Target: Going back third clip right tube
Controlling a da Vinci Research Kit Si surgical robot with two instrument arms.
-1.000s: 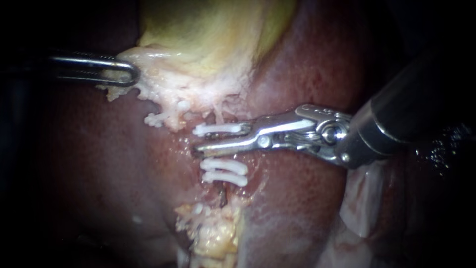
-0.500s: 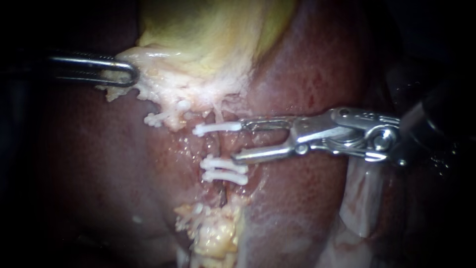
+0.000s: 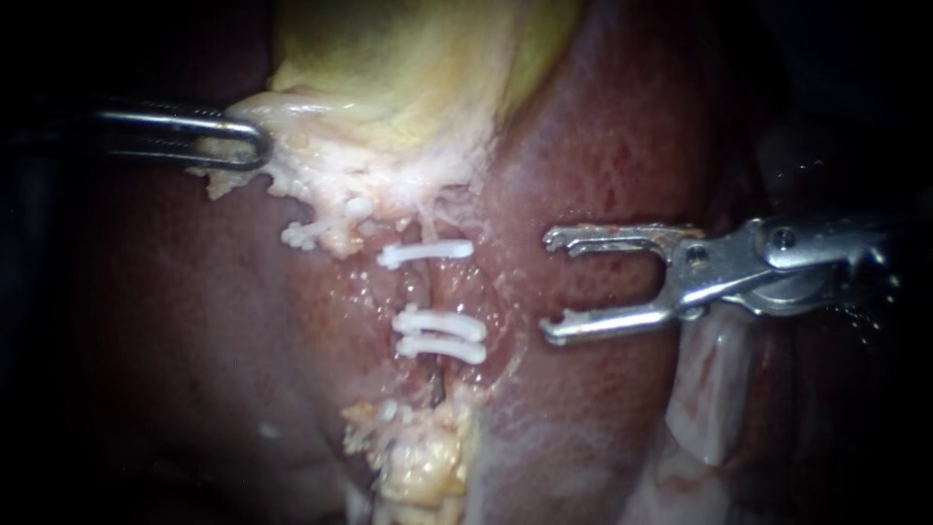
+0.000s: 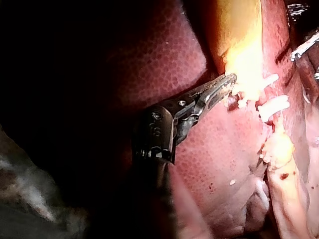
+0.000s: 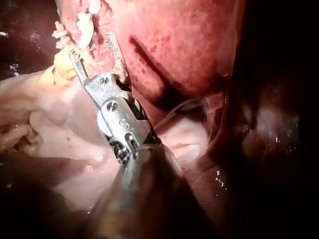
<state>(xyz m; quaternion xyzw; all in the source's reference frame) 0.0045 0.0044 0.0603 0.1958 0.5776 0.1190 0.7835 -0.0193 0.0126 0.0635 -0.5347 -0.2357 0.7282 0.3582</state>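
Clips [image 3: 425, 253], three white ones, sit across the tube [image 3: 420, 288] in the frame's middle. Right instrument [image 3: 550, 286], middle right, has empty jaws spread wide, apart from them. Left instrument [image 3: 238, 146] pinches pale tissue [image 3: 292, 170], upper left. Backing off looks nearly done.

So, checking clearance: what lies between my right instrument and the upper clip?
Bare liver, in the endoscope view; the right instrument, jaws open, stands clear of the upper clip.
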